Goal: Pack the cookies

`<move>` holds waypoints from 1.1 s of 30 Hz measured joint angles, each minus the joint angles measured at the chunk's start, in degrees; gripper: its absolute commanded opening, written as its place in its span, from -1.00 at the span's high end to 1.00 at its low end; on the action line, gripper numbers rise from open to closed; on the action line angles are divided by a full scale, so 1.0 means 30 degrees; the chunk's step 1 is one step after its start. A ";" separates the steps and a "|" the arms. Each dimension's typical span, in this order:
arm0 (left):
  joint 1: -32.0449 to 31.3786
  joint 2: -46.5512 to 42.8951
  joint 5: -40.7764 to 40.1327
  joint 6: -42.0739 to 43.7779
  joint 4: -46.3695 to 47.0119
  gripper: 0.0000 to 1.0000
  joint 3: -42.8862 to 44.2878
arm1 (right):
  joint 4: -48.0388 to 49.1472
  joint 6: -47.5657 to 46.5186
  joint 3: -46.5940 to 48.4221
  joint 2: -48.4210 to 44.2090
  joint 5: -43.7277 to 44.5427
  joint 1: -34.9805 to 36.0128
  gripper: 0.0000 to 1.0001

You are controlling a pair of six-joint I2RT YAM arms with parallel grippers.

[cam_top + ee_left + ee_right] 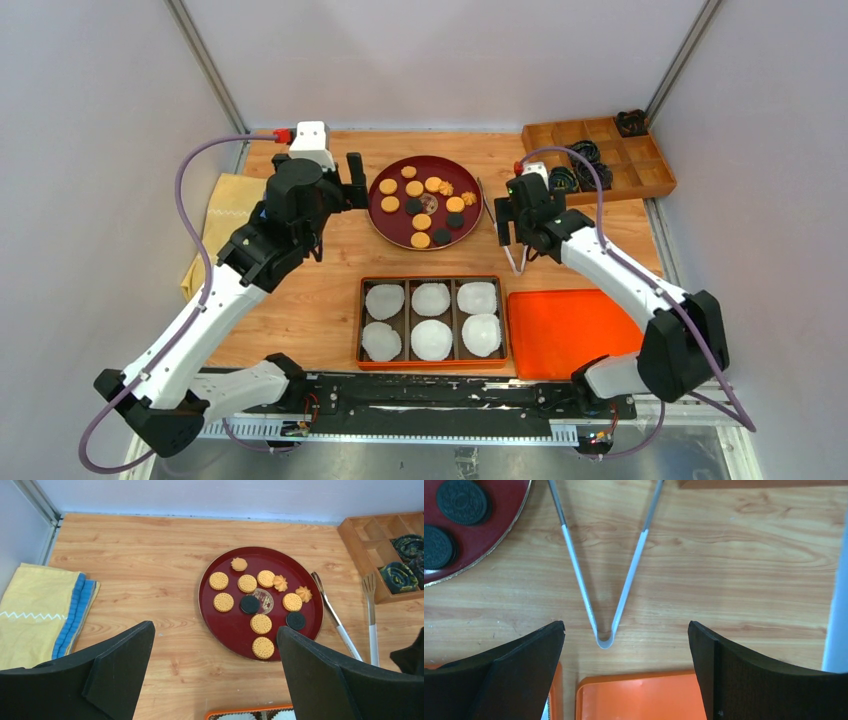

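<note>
I'm reading no text, number or brand in any view. I'm seeing a round emblem (263,599) at the middle of the red plate (227,627), but it's too small and blurred to make out. The black cookies (462,501) are showing an embossed ring pattern in the right wrist view, and I'm getting no legible letters from it. The yellow towel (30,645) is carrying only a white zigzag stitch (30,616), which isn't lettering.
</note>
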 measured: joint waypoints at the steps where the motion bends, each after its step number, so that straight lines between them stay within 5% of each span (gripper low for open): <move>1: 0.0007 0.0044 0.0007 0.0000 0.0000 -1.00 0.0000 | 0.0117 0.0138 -0.0073 0.0299 -0.0321 -0.0044 -1.00; 19: 0.0007 0.1282 0.0597 0.0000 -0.0415 -1.00 0.0000 | 0.2113 0.1188 -0.0233 0.5005 -0.4947 -0.2397 -1.00; 33: 0.0000 0.1362 0.0823 0.0080 -0.0648 -1.00 0.0000 | 0.2164 0.1341 0.1297 0.7825 -0.5224 -0.2834 -1.00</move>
